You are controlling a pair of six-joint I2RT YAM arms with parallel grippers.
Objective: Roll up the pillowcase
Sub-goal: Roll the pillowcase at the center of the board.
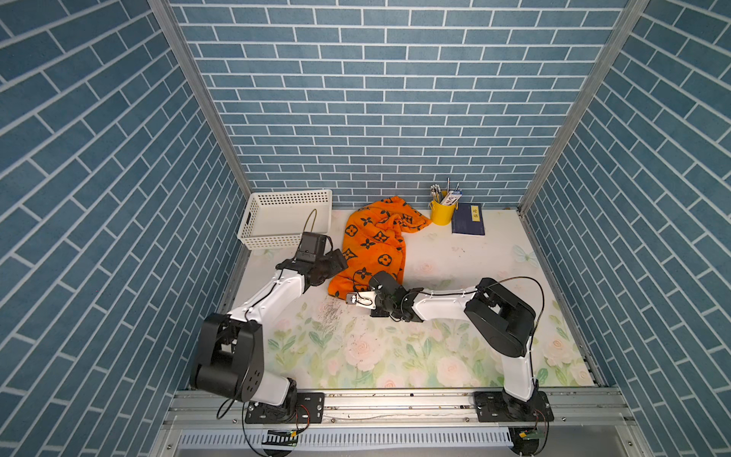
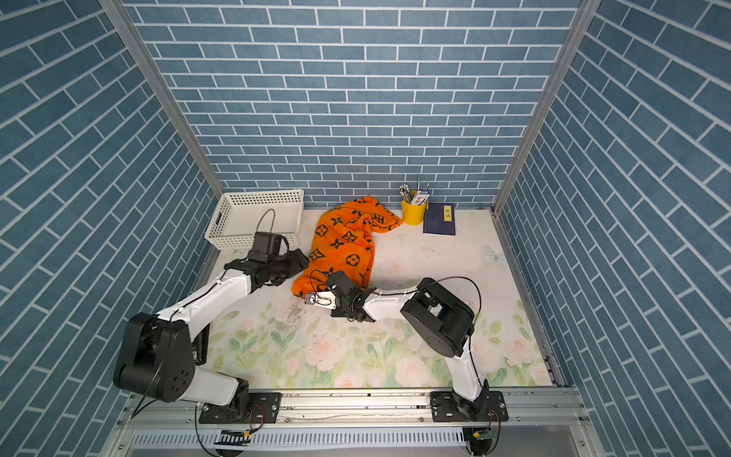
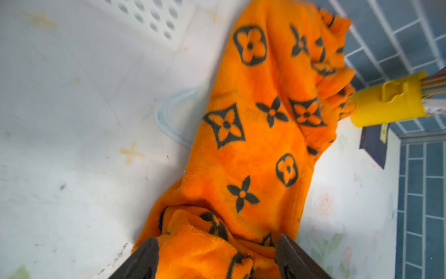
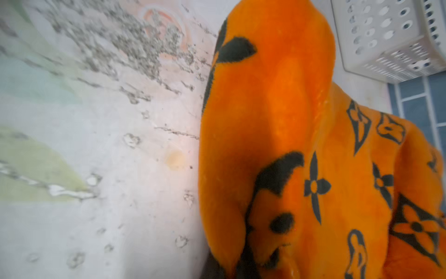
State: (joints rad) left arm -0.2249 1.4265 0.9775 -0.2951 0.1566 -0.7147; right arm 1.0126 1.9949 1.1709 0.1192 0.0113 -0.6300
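Note:
The orange pillowcase (image 1: 374,245) (image 2: 344,249) with black flower prints lies crumpled in a long heap, running from the back wall toward the middle of the mat. My left gripper (image 1: 342,261) (image 2: 303,261) sits at the heap's left edge. In the left wrist view it (image 3: 217,258) stands open, with a bunched fold of fabric loose between its dark fingers (image 3: 144,261). My right gripper (image 1: 374,279) (image 2: 334,281) is at the heap's near end. In the right wrist view it (image 4: 229,273) is shut on a fold of the pillowcase (image 4: 277,120), which rises from the jaws and hides most of them.
A white perforated basket (image 1: 285,217) stands at the back left, close behind the left arm. A yellow cup of pens (image 1: 442,211) touches the fabric's far corner, with a dark blue book (image 1: 468,219) beside it. A scuffed patch (image 1: 330,312) marks the floral mat. Blue brick walls enclose three sides.

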